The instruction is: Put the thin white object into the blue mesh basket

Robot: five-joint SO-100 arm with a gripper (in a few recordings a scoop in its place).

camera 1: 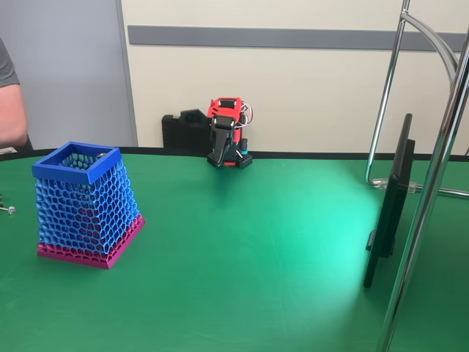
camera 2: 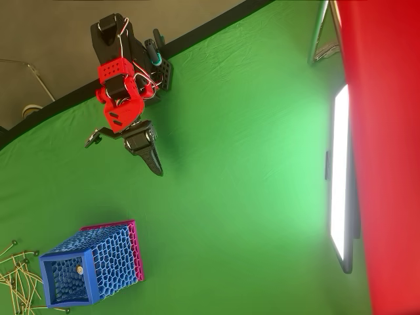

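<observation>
— Thin white strips [camera 2: 18, 279] lie in a loose heap on the green desk [camera 2: 249, 197], at the lower left corner of the overhead view; several end in small dark heads. Which one the task means cannot be told.

— And the blue mesh basket [camera 1: 86, 202]?

— It stands just beside that heap, near the desk's left edge in the fixed view, with its blue square rim on top and its magenta base flat on the desk. In the overhead view a small pale round thing [camera 2: 79, 269] shows inside it; what it is cannot be told.

— Where is the pincer [camera 2: 152, 159]?

— At the desk's far edge, well apart from the basket and the strips. The red and black arm [camera 1: 226, 132] is folded over its base, and the pincer points down toward the desk. Its dark fingers seem drawn together, with nothing between them.

— Anything else on the desk?

— A small metallic item [camera 1: 7, 209] lies at the left edge in the fixed view. A flat lit panel [camera 2: 341, 184] stands upright toward the right edge, beside a chrome stand [camera 1: 432, 183]. A person's arm [camera 1: 11, 103] shows behind the far left corner.
</observation>
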